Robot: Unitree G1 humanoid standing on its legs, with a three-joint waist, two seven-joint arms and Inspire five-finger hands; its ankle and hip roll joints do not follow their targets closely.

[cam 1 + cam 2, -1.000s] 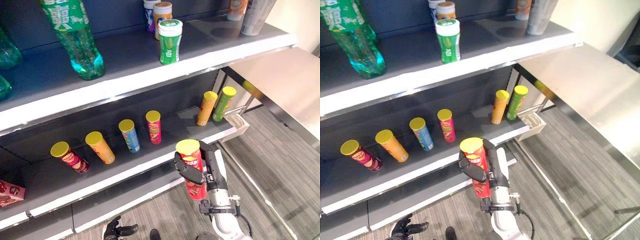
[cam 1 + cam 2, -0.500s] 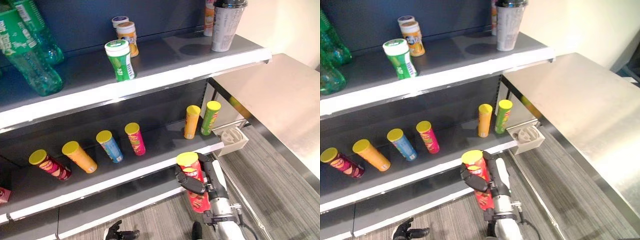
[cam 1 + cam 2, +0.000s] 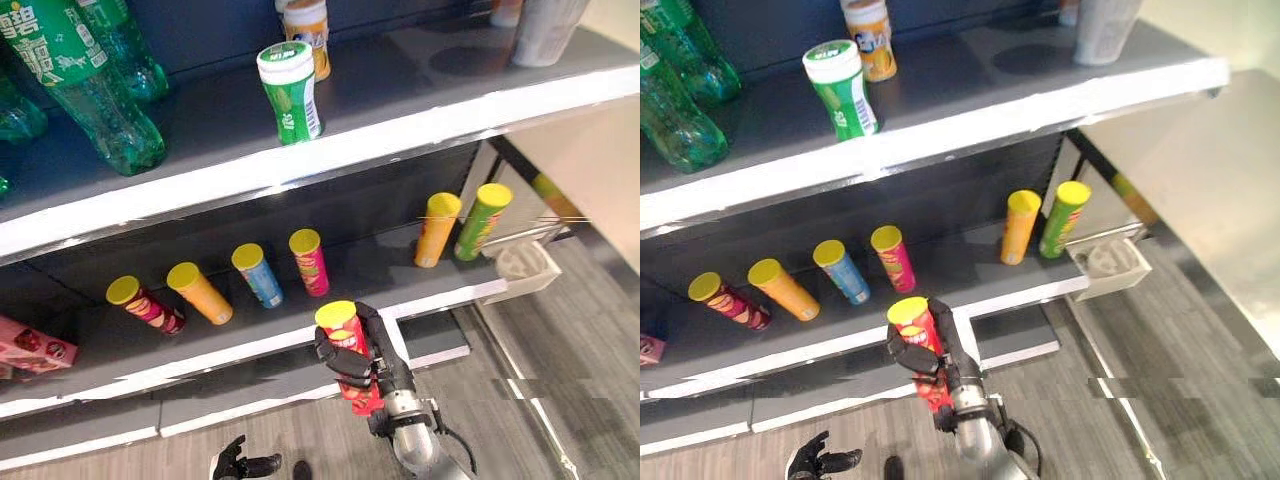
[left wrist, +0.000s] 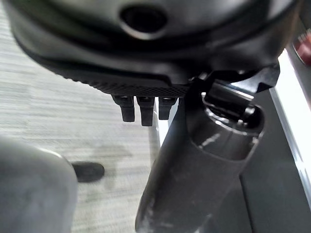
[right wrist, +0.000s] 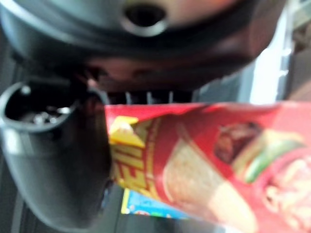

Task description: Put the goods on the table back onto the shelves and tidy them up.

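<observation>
A red chip can with a yellow lid is held upright in my right hand, whose fingers and thumb are curled round it. It hangs just in front of the middle shelf's white front edge, below the pink can. The right wrist view shows the red can across the hand. Several other chip cans stand on that shelf: red, orange, blue, then orange and green further right. My left hand hangs low over the floor, fingers relaxed.
The upper shelf carries green bottles, a green canister, an orange-labelled tub and a grey cup. A pink box lies at the middle shelf's left end. A white bin and steel table stand right.
The whole picture has shifted, so the camera moved. Against the shelf, my right hand and the red can have moved left, from under the right orange can to under the pink one.
</observation>
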